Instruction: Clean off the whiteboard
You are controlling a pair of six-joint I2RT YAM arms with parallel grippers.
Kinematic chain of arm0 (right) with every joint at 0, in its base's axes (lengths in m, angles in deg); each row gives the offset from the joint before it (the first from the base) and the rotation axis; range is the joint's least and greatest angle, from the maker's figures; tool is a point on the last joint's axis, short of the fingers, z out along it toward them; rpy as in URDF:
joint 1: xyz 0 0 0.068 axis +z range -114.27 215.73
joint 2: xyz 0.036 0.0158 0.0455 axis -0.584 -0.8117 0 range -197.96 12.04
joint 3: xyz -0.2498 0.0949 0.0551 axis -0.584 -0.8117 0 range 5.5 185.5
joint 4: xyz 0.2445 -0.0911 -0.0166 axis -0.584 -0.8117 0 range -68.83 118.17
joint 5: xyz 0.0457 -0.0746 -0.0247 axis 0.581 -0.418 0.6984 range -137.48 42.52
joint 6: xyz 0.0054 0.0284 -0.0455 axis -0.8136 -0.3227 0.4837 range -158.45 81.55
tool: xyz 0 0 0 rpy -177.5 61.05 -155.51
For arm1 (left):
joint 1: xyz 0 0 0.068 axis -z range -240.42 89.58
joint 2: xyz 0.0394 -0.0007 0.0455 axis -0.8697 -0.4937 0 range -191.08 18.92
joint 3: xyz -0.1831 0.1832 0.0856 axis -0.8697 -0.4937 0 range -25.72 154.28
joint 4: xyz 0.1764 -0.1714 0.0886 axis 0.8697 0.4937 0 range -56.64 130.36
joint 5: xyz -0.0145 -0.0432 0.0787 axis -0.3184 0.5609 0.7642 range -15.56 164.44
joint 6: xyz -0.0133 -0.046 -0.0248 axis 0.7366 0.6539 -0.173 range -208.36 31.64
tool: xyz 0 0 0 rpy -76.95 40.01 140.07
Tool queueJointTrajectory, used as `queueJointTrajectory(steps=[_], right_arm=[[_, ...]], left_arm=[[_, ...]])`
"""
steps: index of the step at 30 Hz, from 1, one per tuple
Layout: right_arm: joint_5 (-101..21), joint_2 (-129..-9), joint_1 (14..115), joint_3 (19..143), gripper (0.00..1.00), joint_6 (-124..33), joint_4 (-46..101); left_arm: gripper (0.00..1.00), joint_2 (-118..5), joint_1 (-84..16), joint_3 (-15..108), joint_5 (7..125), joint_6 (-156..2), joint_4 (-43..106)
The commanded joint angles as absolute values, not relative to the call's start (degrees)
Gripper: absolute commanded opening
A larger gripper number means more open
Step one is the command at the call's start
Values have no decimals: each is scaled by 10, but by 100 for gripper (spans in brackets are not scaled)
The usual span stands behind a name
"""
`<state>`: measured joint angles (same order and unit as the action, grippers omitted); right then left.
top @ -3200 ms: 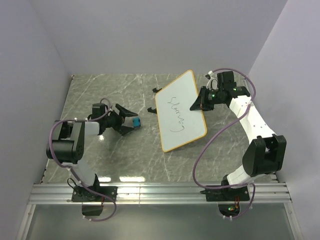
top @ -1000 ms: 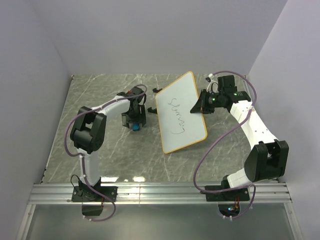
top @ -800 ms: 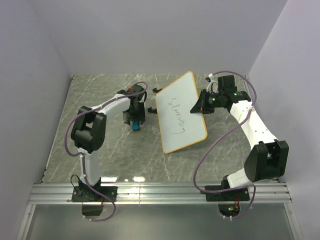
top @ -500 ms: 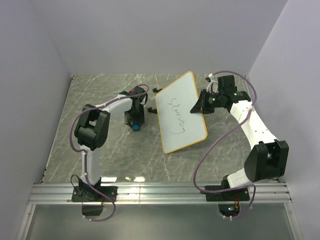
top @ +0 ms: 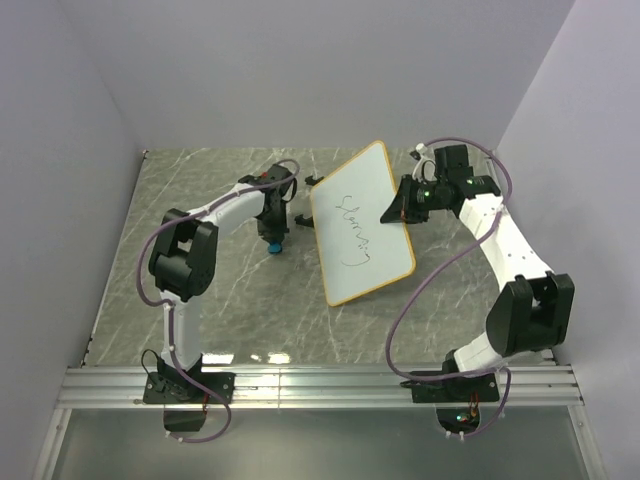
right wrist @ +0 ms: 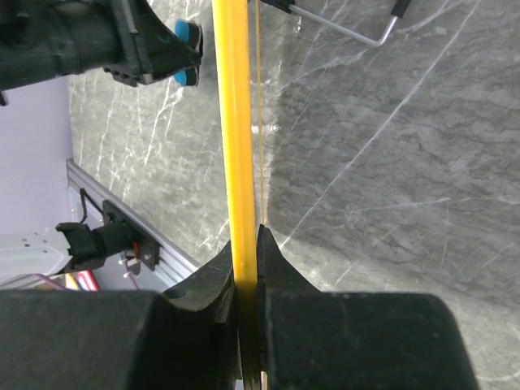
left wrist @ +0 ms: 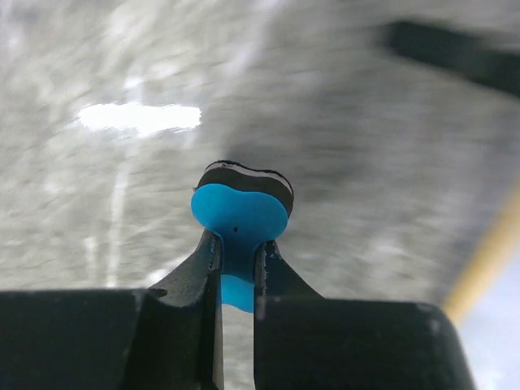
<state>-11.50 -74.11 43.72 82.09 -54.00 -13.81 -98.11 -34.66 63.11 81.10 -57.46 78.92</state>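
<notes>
**Whiteboard gripped by its edge, eraser pinched close by**

The whiteboard (top: 360, 225) lies slantwise at the middle of the grey marbled bench (top: 200, 290), with black scribbles (top: 355, 232) on its face. The right claw (top: 397, 208) is clamped narrow on the orange frame (right wrist: 236, 122) at the board's right edge. Just left of the board and not touching it, the left claw (top: 274, 238) points down. Its fingers squeeze the waist of a small blue eraser (left wrist: 240, 215) with a black-and-white pad at its far end
</notes>
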Motion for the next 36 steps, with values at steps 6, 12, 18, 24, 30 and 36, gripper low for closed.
queueJointTrajectory(steps=[6,12,18,24,30,36], right_arm=[[-143,-827,436,902,0,-567,-196],[-108,-860,436,879,0,-590,-173],[-72,-899,435,878,0,-628,-146],[-66,-918,435,879,0,-636,-144],[-66,-905,435,865,0,-617,-166],[-67,-890,435,857,0,-588,-204]], left_arm=[[0,-884,-288,711,587,-604,685],[0,-873,-238,671,492,-587,587],[0,-867,-205,646,454,-574,560],[0,-872,-201,636,455,-578,565],[0,-925,-214,680,502,-586,592],[0,-997,-278,755,539,-599,616]])
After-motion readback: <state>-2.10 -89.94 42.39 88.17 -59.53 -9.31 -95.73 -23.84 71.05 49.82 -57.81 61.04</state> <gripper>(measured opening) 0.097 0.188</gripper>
